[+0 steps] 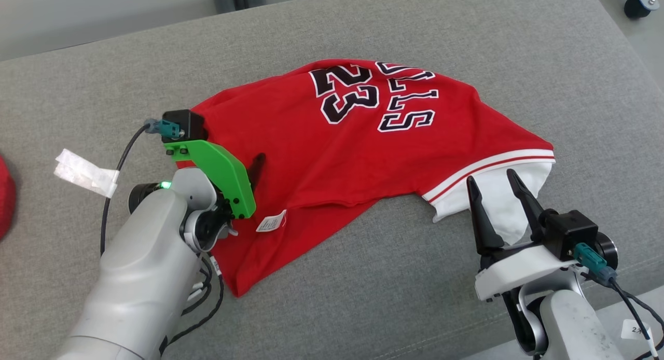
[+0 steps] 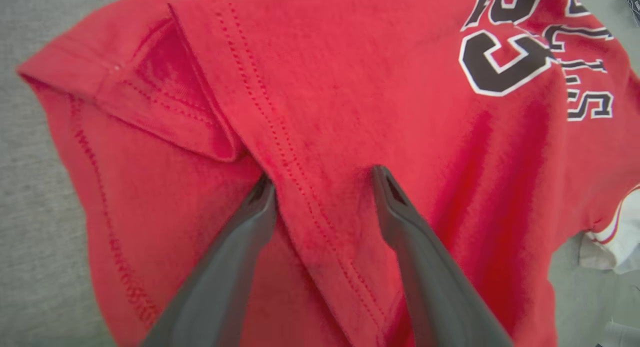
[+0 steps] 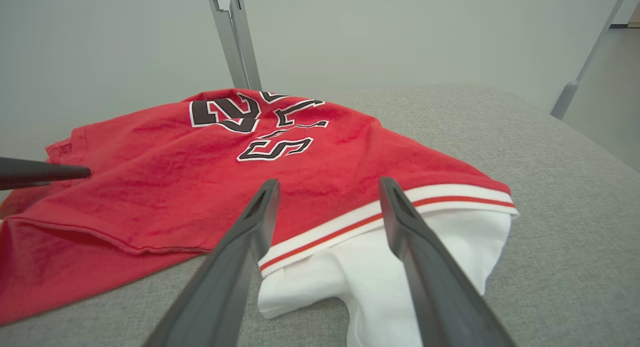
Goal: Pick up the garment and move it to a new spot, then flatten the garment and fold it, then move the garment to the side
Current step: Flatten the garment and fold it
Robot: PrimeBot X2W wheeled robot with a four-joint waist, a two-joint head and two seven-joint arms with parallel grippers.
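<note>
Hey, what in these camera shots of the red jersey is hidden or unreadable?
Care label: head view, print too small to read.
Red object: head view, cut off by left edge.
Jersey lettering: head view, far letters curl out of sight.
White fabric: right wrist view, partly behind right gripper fingers.

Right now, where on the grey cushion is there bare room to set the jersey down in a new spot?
Bare: the wide strip of grey cushion beyond the jersey, the stretch right of the white sleeve, and the near band in front of the red hem. Crowded: the left, where the left gripper and tape scrap sit close.
</note>
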